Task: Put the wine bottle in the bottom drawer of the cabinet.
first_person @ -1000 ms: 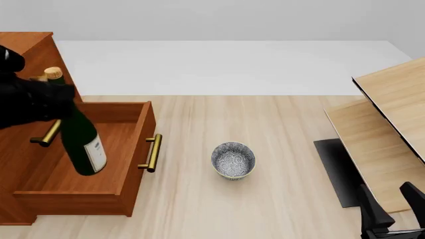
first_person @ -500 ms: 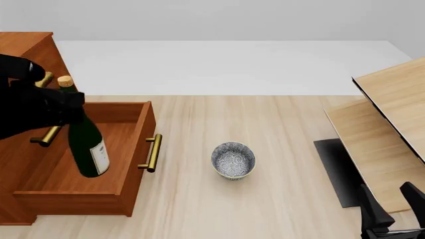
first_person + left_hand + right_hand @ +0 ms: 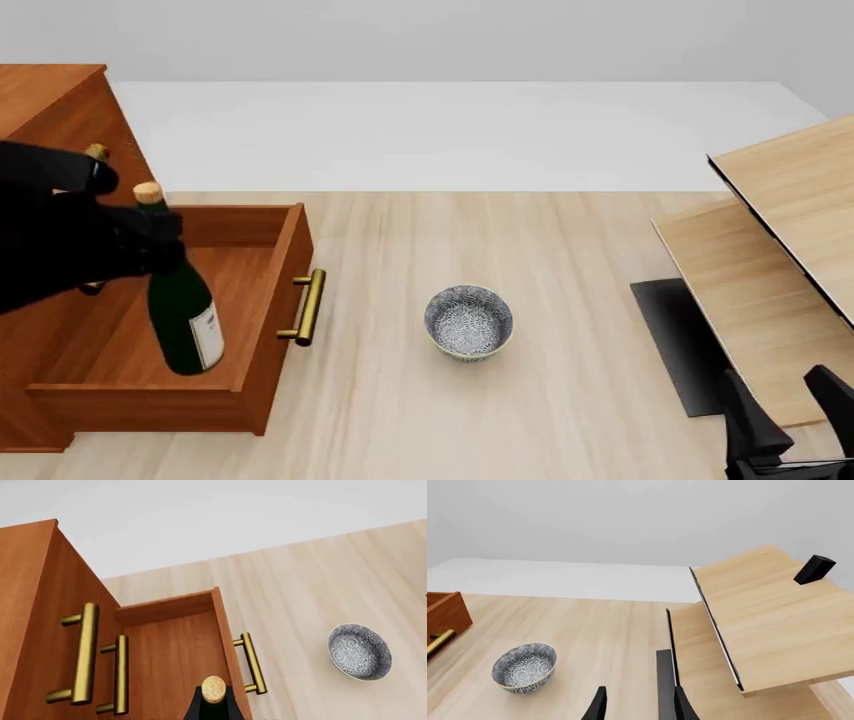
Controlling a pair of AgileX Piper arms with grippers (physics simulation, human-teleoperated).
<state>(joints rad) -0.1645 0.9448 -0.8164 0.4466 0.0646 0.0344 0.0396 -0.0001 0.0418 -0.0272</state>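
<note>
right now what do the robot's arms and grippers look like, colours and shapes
Both are plain matte black, with no cables or markings visible. The left arm shows as a bulky, rounded dark mass, its fingers not distinguishable. The right gripper has two slim, flat, tapering black fingers.

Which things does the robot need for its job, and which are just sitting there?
Needed:
dark green glass wine bottle
open reddish-brown wooden bottom drawer
tall reddish-brown wooden cabinet
left gripper

Just there:
squat grey speckled bowl
pale light-wood slanted furniture
</note>
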